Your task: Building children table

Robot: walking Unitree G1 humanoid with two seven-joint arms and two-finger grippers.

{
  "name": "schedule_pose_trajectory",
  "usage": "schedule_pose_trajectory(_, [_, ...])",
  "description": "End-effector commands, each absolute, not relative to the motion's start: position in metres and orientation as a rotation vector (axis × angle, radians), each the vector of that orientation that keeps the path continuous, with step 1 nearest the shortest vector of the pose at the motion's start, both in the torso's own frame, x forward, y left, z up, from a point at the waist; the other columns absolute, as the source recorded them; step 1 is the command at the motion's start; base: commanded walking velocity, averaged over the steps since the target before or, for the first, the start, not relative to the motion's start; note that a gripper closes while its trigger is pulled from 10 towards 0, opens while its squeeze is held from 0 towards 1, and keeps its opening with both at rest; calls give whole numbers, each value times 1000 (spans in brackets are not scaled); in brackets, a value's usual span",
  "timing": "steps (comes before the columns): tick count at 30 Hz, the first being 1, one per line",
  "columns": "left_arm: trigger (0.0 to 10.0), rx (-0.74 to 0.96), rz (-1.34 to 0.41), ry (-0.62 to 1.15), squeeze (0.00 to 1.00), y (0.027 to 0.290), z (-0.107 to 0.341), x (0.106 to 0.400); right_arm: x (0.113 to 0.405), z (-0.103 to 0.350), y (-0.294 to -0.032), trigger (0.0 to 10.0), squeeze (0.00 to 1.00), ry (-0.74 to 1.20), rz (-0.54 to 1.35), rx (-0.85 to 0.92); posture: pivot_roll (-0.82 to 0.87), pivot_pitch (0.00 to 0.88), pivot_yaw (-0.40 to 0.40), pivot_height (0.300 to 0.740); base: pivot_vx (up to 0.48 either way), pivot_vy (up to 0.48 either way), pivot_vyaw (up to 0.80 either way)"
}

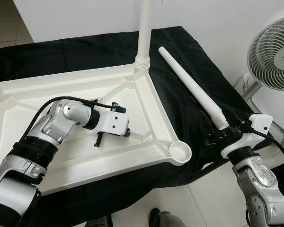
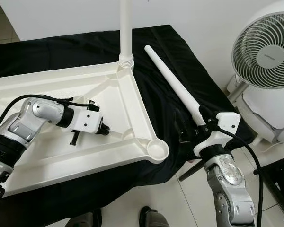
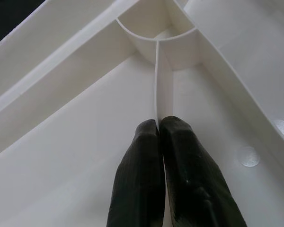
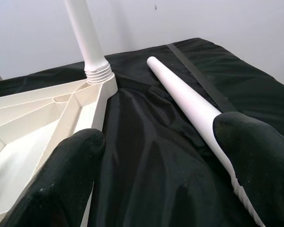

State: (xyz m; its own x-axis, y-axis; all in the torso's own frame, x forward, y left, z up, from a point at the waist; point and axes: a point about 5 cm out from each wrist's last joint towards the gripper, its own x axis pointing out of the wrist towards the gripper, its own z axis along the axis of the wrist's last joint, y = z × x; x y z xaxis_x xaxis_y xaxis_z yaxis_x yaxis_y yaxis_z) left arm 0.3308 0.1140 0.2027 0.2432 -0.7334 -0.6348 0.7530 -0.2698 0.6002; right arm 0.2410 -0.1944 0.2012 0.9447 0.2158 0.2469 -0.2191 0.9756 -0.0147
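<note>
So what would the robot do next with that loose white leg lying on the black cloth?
Probably shut the right gripper on the loose white tapered plastic leg. Its open fingers sit near the leg's threaded end, one finger beside it. The upturned white plastic tabletop has an empty round corner socket nearby, while the left gripper pinches a rib, seemingly steadying it.
</note>
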Motion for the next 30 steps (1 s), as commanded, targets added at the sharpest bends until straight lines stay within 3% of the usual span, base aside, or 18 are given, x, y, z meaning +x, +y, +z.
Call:
schedule_pose_trajectory(1, [10000, 1094, -1304, -14, 0, 112, 198, 336, 240, 200, -195, 10000, 0, -242, 210, 10, -3, 221, -1, 740, 0, 0, 0])
schedule_pose_trajectory(2, [10000, 1054, -1308, -32, 612, 111, 203, 335, 240, 200, -195, 10000, 0, -242, 209, 12, 1, 219, -7, 740, 0, 0, 0])
schedule_pose_trajectory(3, [10000, 1018, -1302, -43, 1000, 111, 210, 336, 240, 200, -195, 10000, 0, -240, 210, 13, 1, 219, -7, 740, 0, 0, 0])
schedule_pose_trajectory(14, [10000, 966, -1313, -83, 1000, 117, 240, 336, 245, 199, -189, 10000, 0, -243, 227, 37, 22, 209, -16, 740, 0, 0, 0])
schedule_pose_trajectory(15, [10000, 909, -1301, -90, 910, 118, 247, 338, 247, 199, -188, 10000, 0, -244, 226, 43, 26, 207, -18, 740, 0, 0, 0])
schedule_pose_trajectory(18, [10000, 775, -1265, -119, 882, 120, 261, 341, 251, 200, -186, 10000, 0, -249, 216, 60, 25, 205, -20, 740, 0, 0, 0])
schedule_pose_trajectory(19, [10000, 706, -1248, -147, 800, 119, 268, 341, 253, 201, -185, 10000, 0, -252, 212, 69, 29, 203, -23, 740, 0, 0, 0])
schedule_pose_trajectory(20, [10000, 706, -1248, -147, 800, 119, 268, 341, 253, 201, -185, 10000, 0, -252, 212, 69, 29, 203, -23, 740, 0, 0, 0])
schedule_pose_trajectory(21, [10000, 625, -1229, -166, 510, 117, 273, 341, 257, 202, -183, 10000, 0, -255, 202, 78, 31, 201, -25, 740, 0, 0, 0])
schedule_pose_trajectory(24, [10000, 542, -1213, -180, 510, 116, 277, 340, 261, 203, -182, 10000, 0, -257, 191, 85, 33, 198, -28, 740, 0, 0, 0])
schedule_pose_trajectory(25, [10000, 470, -1157, -243, 0, 113, 280, 338, 272, 204, -184, 10000, 0, -248, 132, 72, 42, 193, -32, 740, 0, 0, 0])
schedule_pose_trajectory(28, [10000, 447, -1135, -270, 0, 112, 281, 338, 276, 204, -185, 10000, 0, -245, 109, 65, 42, 193, -32, 740, 0, 0, 0])
schedule_pose_trajectory(30, [10000, 320, -971, -331, 0, 112, 286, 344, 285, 200, -187, 10000, 0, -222, 34, 43, 42, 186, -41, 740, 0, 0, 0])
